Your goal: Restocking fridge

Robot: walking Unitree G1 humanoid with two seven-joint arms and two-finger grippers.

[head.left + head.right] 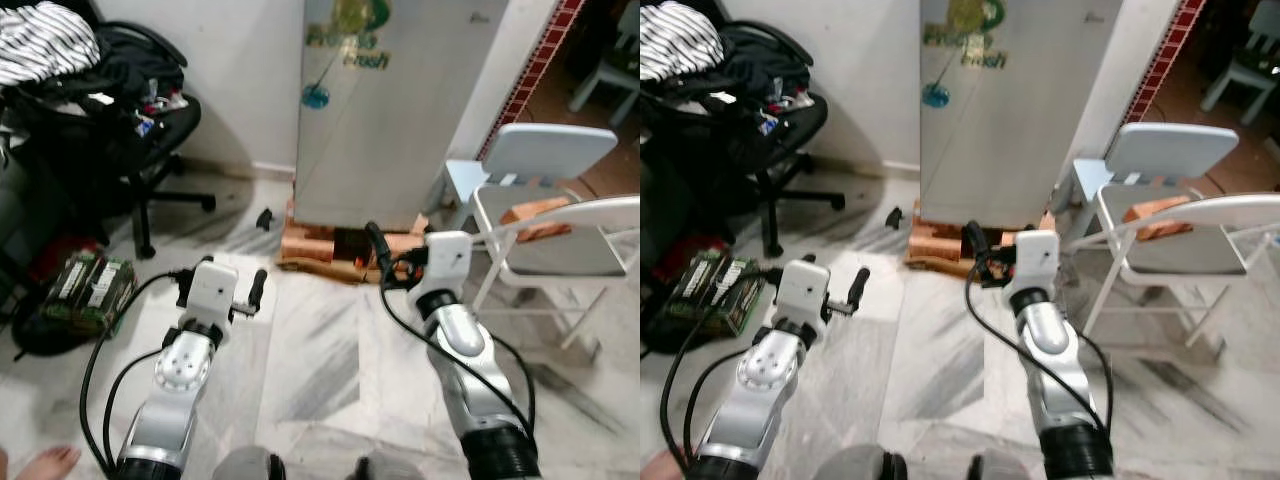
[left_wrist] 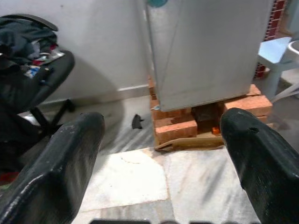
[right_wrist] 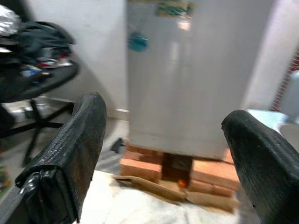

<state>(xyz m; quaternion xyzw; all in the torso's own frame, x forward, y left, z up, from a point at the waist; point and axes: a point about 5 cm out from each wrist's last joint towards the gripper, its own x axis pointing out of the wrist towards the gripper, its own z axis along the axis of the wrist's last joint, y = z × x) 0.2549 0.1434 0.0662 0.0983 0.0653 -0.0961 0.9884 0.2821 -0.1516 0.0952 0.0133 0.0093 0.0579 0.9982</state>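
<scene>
A silver fridge [image 1: 390, 110] stands ahead against the wall with its door closed, raised on red bricks [image 1: 320, 245]. A green sticker and a blue one mark its door. My left gripper [image 1: 222, 284] is held out over the marble floor, short of the fridge and to its left. In the left wrist view the left gripper [image 2: 163, 122] is open with nothing between its fingers [image 2: 70, 154]. My right gripper [image 1: 405, 250] hovers well short of the bricks. It is also open and empty in the right wrist view [image 3: 166, 109], facing the fridge door [image 3: 187, 70].
A black office chair [image 1: 120, 110] piled with clothes stands at the left. A box of green packs [image 1: 88, 288] lies on the floor beside it. White folding chairs [image 1: 560, 230] crowd the right of the fridge. A small black object [image 1: 265, 217] lies near the bricks. A person's foot [image 1: 45, 465] shows at the bottom left.
</scene>
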